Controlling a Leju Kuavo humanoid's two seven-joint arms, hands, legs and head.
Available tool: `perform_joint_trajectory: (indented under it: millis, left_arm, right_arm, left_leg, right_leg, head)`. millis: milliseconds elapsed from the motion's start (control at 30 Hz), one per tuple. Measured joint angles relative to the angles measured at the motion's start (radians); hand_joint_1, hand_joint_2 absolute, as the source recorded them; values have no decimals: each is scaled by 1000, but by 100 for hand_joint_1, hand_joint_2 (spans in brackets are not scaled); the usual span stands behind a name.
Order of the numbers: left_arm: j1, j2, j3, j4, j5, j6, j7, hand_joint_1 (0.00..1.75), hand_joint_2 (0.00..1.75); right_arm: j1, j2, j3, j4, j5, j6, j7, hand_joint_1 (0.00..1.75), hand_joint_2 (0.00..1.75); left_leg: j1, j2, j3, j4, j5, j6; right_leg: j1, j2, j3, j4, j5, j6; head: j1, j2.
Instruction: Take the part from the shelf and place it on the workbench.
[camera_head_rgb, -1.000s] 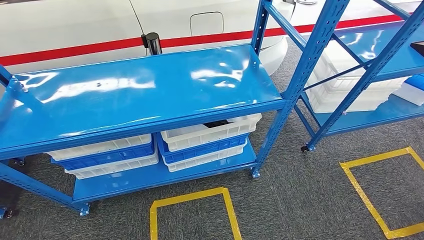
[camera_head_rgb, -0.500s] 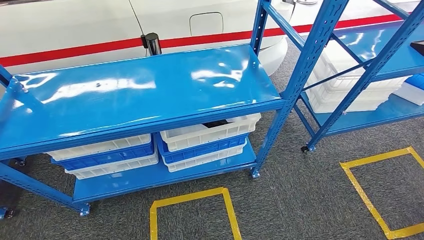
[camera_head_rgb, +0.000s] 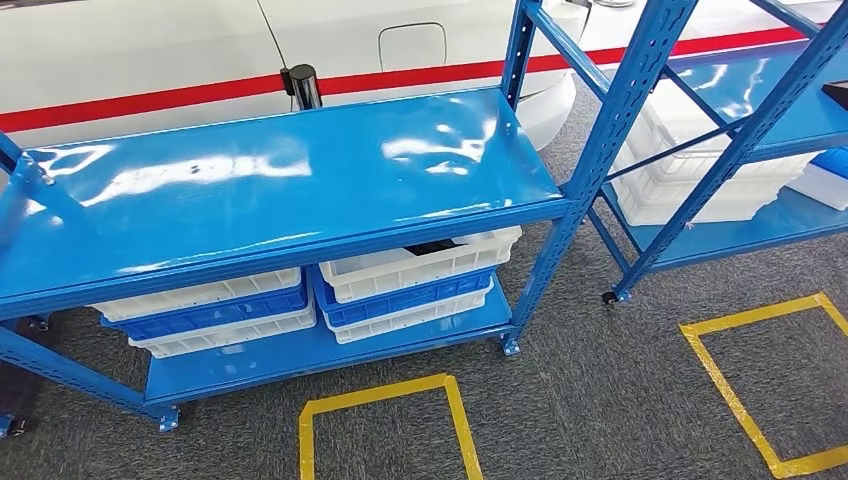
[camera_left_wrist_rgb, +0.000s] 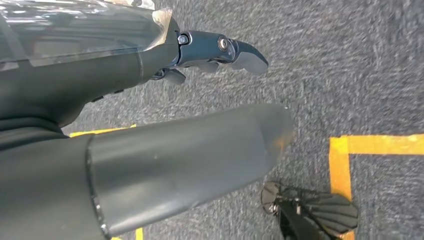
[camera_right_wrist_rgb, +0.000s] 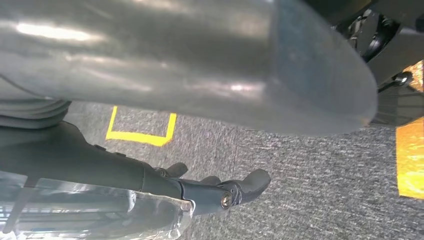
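— Looking down from the head: what stands in front?

— A blue shelf (camera_head_rgb: 300, 180) with a glossy, bare top board. Under it, on the lower board, sit two stacks of white and blue bins (camera_head_rgb: 300, 295). The right stack's top white bin (camera_head_rgb: 420, 262) holds something dark, half hidden under the top board. It may be the part; I cannot tell.

— Anything else that could be the part?

— A small black cylinder (camera_head_rgb: 302, 84) stands at the far edge of the top board, against the white car body (camera_head_rgb: 150, 50) with its red stripe. Whether it rests on the board or behind it, I cannot tell.

— And the hands?

— The left hand (camera_left_wrist_rgb: 200, 55) hangs over grey carpet (camera_left_wrist_rgb: 350, 60), fingers (camera_left_wrist_rgb: 245, 52) stretched out and apart from the thick thumb, nothing in them. The right hand (camera_right_wrist_rgb: 210, 187) hangs likewise over carpet, fingers spread from the thumb, holding nothing.

— What lies on the floor?

— Yellow tape squares (camera_head_rgb: 385, 425) in front of the shelf. A second blue shelf (camera_head_rgb: 740, 130) stands to the right, with white bins on it.
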Motion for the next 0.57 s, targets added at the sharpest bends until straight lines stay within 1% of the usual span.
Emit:
perform_joint_trajectory:
  millis: [133,267,433,567]
  left_arm:
    - [17,10,-80,-16,104,-21,30,0,0]
    - [29,16,-132,-27,171,-35,49,0,0]
    - [33,21,-161,-33,180,-37,52,0,0]
    - [33,22,-168,-33,181,-37,52,0,0]
  right_arm:
    - [14,-3,14,-16,-52,20,-14,0,0]
    - [24,-5,25,-26,-84,33,-23,0,0]
    - [27,-7,30,-33,-90,36,-25,0,0]
    - [29,-8,31,-35,-90,37,-25,0,0]
  left_leg:
    - [0,0,0,0,-1,0]
    - [0,0,0,0,-1,0]
    - [0,0,0,0,0,0]
    - [0,0,0,0,0,0]
  right_leg:
    - [0,0,-3,0,0,0]
    - [0,0,-3,0,0,0]
    - [0,0,-3,0,0,0]
    - [0,0,-3,0,0,0]
  head:
    - [0,0]
    - [0,0]
    - [0,0]
    - [0,0]
